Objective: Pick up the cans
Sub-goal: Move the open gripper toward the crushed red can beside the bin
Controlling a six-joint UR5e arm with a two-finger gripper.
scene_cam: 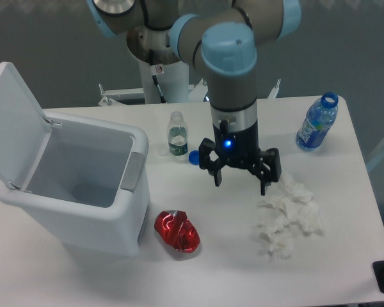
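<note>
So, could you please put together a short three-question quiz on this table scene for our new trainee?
1. True or false: the gripper is holding the red can.
2. Which lies nearest the crumpled tissues? A) the white bin B) the gripper C) the blue bottle cap
3. Fill in: the white bin's lid is ____.

Key: 1 false, it is open and empty; 2 B; 3 open.

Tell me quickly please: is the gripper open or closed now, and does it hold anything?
Gripper: open, fingers spread wide, holding nothing; the crushed red can lies on the table, apart from it.
</note>
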